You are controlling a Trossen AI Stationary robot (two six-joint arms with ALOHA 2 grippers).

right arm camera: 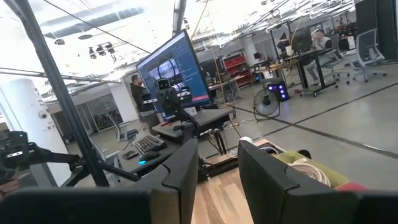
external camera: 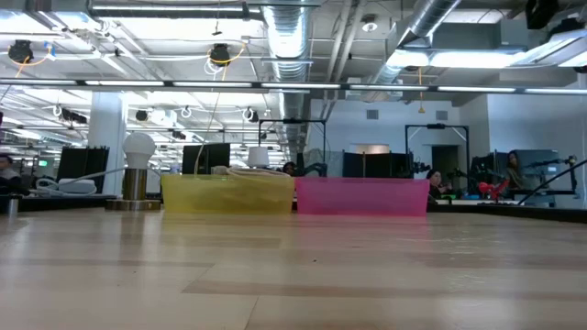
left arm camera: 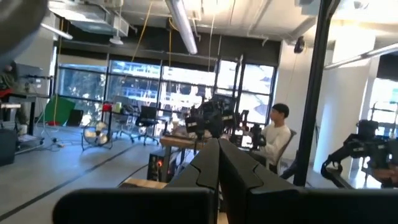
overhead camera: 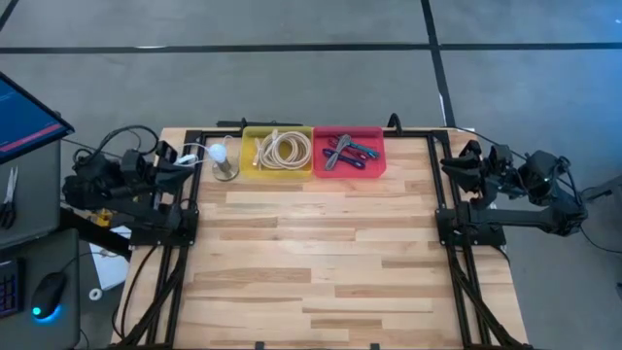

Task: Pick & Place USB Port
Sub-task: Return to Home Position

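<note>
red bin [external camera: 360,195] contents visible, monitor [overhead camera: 24,122] cut off

At the table's [overhead camera: 321,253] far edge the left bin [overhead camera: 249,167] touches the right bin [overhead camera: 380,157], cables [overhead camera: 283,151] in both.

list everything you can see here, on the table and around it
table: 1, light wood, centre
yellow bin: 1, yellow, table's far edge
red bin: 1, red, right beside yellow bin
white cables: count unclear, white, coiled in yellow bin
dark cables: count unclear, black and blue, in red bin
lamp: 1, white bulb on metal base, left of yellow bin
monitor: 1, blue screen, off table's left
mouse: 1, black, off table's left
people: several, one in white top, seated in room
left end effector: 1, dark, shut, table's left edge
right end effector: 1, dark, open, table's right edge
</note>
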